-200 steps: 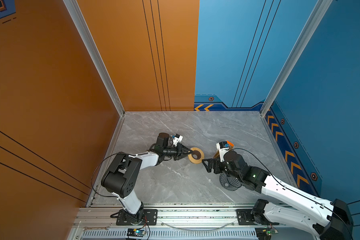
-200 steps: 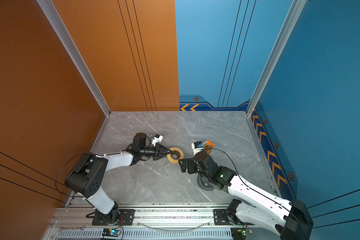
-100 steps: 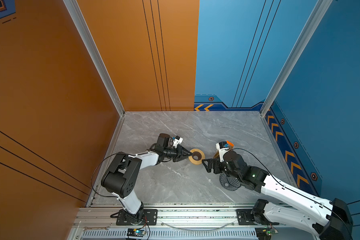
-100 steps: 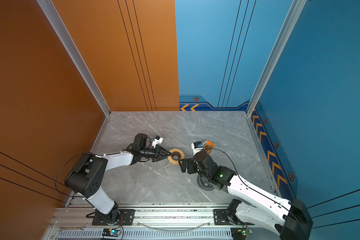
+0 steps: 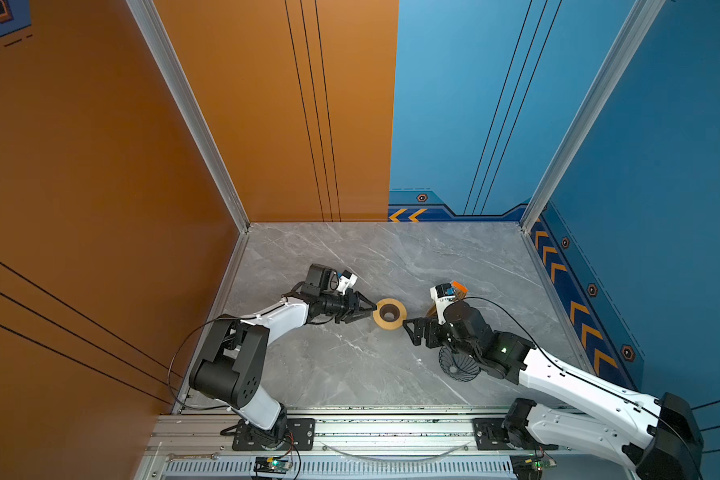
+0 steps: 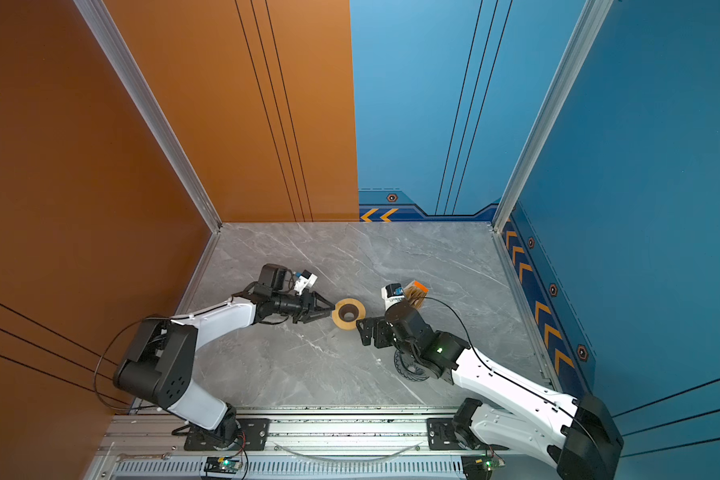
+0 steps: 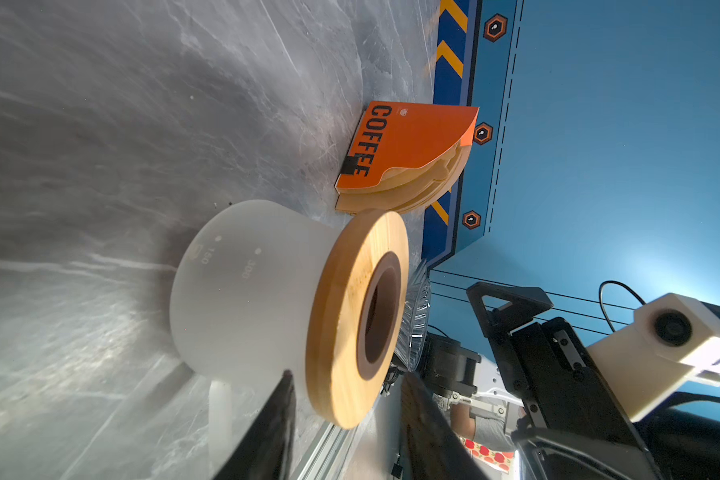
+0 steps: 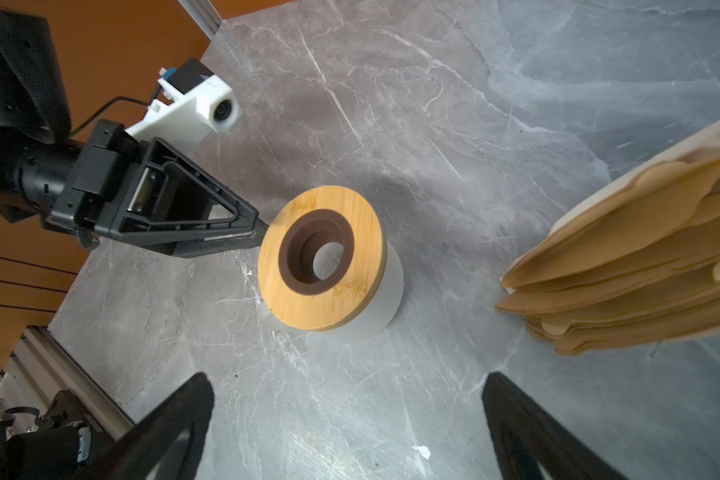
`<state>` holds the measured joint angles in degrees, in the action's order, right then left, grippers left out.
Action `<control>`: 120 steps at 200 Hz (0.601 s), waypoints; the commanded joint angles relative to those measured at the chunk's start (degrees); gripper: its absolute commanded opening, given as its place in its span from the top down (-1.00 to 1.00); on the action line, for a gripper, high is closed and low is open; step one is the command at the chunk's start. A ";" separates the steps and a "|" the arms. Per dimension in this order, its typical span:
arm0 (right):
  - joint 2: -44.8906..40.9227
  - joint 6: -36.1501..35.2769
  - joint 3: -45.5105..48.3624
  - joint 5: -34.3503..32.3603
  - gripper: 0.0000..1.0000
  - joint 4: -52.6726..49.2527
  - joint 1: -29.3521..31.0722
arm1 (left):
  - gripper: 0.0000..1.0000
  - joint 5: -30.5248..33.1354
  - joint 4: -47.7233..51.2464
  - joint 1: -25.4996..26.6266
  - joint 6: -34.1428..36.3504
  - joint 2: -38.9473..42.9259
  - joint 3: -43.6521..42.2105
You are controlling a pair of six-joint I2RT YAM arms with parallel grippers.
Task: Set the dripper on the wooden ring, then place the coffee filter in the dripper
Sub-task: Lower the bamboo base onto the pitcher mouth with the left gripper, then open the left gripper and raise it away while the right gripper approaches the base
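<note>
The dark ribbed dripper sits on the table, partly hidden under my right arm; its ribbed edge peeks from behind a wooden ring. No single coffee filter is in view, only a packet of stacked tan filters with an orange corner. My left gripper is open, its fingers either side of the wooden ring's rim, with a gap on one side. My right gripper stands wide open over bare table, holding nothing.
The wooden ring caps a frosted white carafe at the table's middle. The filter packet stands just behind my right wrist. Orange and blue walls close in the table.
My left gripper's jaws have parted at the wooden ring's rim; they were closer together a second ago. The ring and my right arm have barely moved.
</note>
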<state>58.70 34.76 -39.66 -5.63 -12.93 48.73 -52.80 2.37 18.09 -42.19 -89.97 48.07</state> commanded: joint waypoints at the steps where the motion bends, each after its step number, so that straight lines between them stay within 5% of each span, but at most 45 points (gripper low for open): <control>1: 0.85 -1.20 -1.80 1.57 -0.99 0.10 -0.39 | 0.10 2.81 10.32 -0.03 5.14 3.21 3.64; 37: -0.02 -1.98 -2.54 0.56 -0.99 -0.36 -0.85 | 0.12 17.24 31.57 2.43 19.33 8.16 13.27; 55: -0.83 -1.37 -2.18 2.63 -0.91 -0.32 -1.53 | 0.12 19.60 36.98 2.73 23.12 9.91 16.49; 120: -2.66 0.22 -2.91 4.74 -0.64 -3.28 -4.46 | 0.12 23.75 39.99 5.18 31.01 10.58 26.18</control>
<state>56.14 33.50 -40.99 -3.01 -14.50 45.08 -31.88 38.89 22.28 -17.12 -78.35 69.63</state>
